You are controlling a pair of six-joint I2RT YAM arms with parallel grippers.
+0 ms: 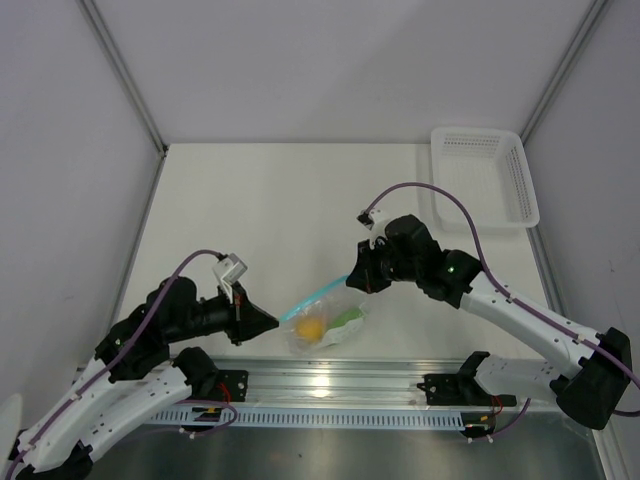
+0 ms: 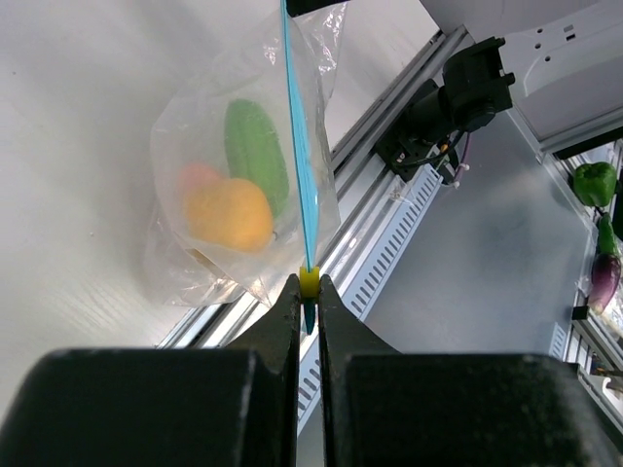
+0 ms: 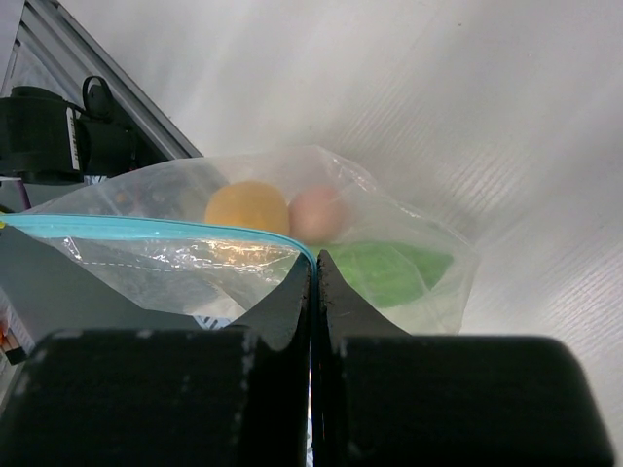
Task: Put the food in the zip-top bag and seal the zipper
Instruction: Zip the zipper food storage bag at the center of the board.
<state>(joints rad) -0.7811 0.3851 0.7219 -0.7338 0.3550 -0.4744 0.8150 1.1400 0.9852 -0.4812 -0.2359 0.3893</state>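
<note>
The clear zip-top bag point(image 1: 335, 325) hangs just above the table near its front edge, held between both grippers. Inside it are the round orange-yellow food point(image 1: 310, 328) and the oblong green food point(image 1: 347, 318). A pinkish piece point(image 3: 319, 214) also shows inside. The teal zipper point(image 1: 315, 298) is stretched straight between the grippers. My left gripper point(image 2: 309, 284) is shut on the yellow slider point(image 2: 309, 280) at the zipper's point(image 2: 298, 146) near end. My right gripper point(image 3: 314, 265) is shut on the zipper's point(image 3: 146, 226) other end. The orange point(image 2: 229, 214) and green point(image 2: 255, 151) pieces show through the plastic.
A white lattice basket point(image 1: 485, 180) stands at the back right corner. An aluminium rail point(image 1: 330, 385) runs along the table's near edge, right below the bag. Toy vegetables point(image 2: 594, 182) lie off the table beyond the rail.
</note>
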